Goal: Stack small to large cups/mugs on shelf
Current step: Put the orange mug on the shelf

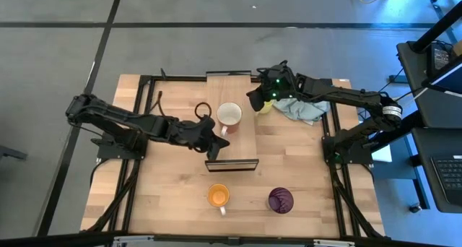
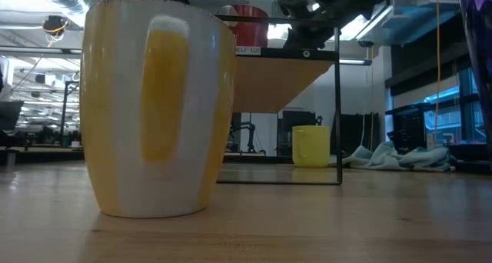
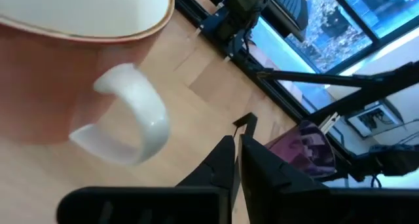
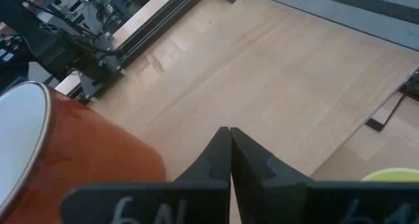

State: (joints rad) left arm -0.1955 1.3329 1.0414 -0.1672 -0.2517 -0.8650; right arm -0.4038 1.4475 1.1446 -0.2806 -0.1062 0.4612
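Red-orange mug with a white handle (image 1: 229, 115) sits on the shelf (image 1: 232, 84). Left gripper (image 1: 219, 147) is just beside its handle, jaws together on nothing. Right gripper (image 1: 254, 97) hangs over the shelf's far edge, jaws shut too.

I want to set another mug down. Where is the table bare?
Bare: the left front, left of the orange mug, and the strip between it and the purple mug. Crowded: the shelf near the red mug, and the cloth corner.

1. Both arms are black, jointed, with dark cables trailing along their links.
2. The right hand (image 1: 254, 97) carries small green lights.
3. The left hand (image 1: 216, 147) has tapered black fingers (image 3: 262, 171).
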